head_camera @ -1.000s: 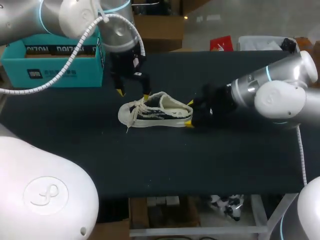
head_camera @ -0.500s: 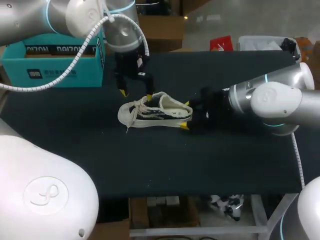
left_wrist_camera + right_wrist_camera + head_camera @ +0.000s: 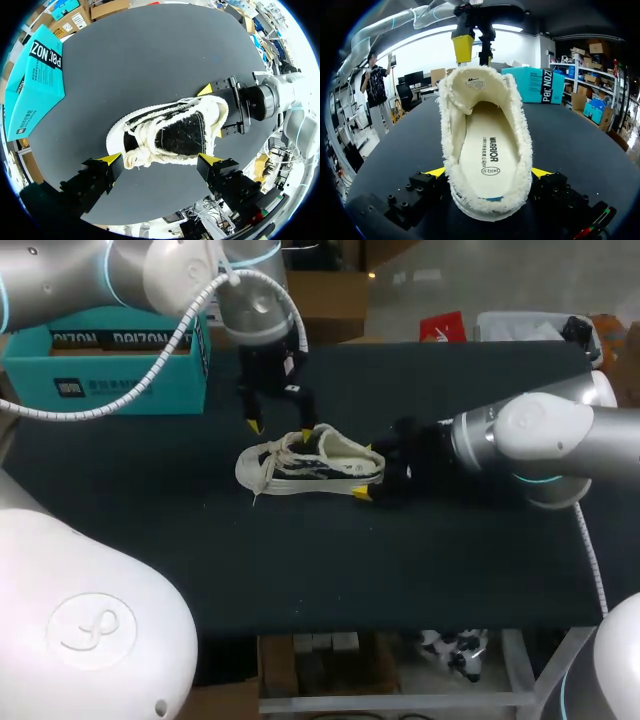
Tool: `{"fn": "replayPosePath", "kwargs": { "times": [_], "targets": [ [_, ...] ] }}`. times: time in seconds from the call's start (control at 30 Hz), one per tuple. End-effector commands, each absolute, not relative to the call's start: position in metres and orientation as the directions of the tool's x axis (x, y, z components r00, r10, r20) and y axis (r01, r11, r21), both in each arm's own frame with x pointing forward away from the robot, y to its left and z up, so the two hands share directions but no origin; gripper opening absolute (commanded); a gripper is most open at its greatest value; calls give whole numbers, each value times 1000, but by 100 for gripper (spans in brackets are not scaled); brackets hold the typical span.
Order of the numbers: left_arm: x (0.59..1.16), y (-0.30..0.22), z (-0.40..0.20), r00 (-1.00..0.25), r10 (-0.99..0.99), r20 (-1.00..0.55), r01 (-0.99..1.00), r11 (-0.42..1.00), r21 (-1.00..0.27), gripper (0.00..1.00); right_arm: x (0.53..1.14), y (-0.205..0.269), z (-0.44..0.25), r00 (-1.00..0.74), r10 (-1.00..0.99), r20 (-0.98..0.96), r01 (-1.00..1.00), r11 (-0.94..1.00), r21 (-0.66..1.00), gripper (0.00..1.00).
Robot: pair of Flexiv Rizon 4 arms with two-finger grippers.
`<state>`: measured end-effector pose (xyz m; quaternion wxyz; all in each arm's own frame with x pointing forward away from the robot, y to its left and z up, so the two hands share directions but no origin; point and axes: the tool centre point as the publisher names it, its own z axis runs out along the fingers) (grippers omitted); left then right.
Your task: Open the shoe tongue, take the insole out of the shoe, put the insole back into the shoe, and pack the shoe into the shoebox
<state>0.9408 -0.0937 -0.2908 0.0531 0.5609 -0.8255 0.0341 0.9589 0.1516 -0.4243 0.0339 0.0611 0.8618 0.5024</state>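
A white low-top shoe (image 3: 310,466) lies on its sole mid-table, toe to the left. Its white insole (image 3: 487,150) lies inside the shoe. My left gripper (image 3: 281,430) hangs open just above the laces and tongue (image 3: 142,145), with one yellow tip nearer the toe and the other nearer the opening. My right gripper (image 3: 370,472) is open at table level, and the heel (image 3: 487,200) sits between its fingers. The teal shoebox (image 3: 110,362) stands at the back left, well apart from the shoe.
The black tabletop (image 3: 450,570) stretches out in front and to the right of the shoe. My right arm (image 3: 540,445) lies low across the right side of the table. The left arm (image 3: 250,300) comes down from the back left beside the box.
My right gripper has slid left until the heel is between its fingers. The left gripper has shifted right and a little lower over the laces. The shoe has stayed in place.
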Motion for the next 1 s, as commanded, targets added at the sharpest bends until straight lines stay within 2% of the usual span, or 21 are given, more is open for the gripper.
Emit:
{"fn": "replayPosePath", "kwargs": {
  "times": [0.03, 0.07, 0.1, 0.63, 0.83, 0.87, 0.9, 0.93, 1.0],
  "targets": [
    [945, -99, -294, -363, -924, 120, -930, 367, 14, 100, 960, 151, -430, -991, 135, 1, 65, 470, 880, 100],
    [945, -100, -294, -361, -925, 120, -931, 365, 16, 100, 960, 151, -431, -991, 135, -5, 59, 464, 884, 42],
    [945, -102, -294, -360, -925, 119, -931, 364, 17, 100, 960, 152, -430, -991, 136, -7, 57, 464, 884, 0],
    [925, -137, -272, -330, -943, -32, -943, 331, -40, 98, 960, 154, -433, -989, 146, -13, 58, 469, 881, 0],
    [927, -148, -281, -281, -956, -85, -959, 284, -21, 57, 960, 154, -433, -989, 146, -13, 58, 469, 881, 0],
    [926, -148, -282, -282, -955, -88, -959, 285, -15, 57, 960, 154, -433, -989, 146, -13, 58, 469, 881, 0],
    [925, -148, -283, -285, -955, -84, -958, 287, -8, 50, 960, 154, -433, -989, 146, -13, 58, 469, 881, 0],
    [924, -148, -284, -264, -960, -95, -964, 266, -7, 47, 960, 154, -433, -989, 146, -13, 58, 469, 881, 0],
    [924, -147, -287, -250, -963, -104, -968, 252, -8, 48, 960, 154, -433, -989, 146, -13, 58, 469, 881, 0]
  ]
}}
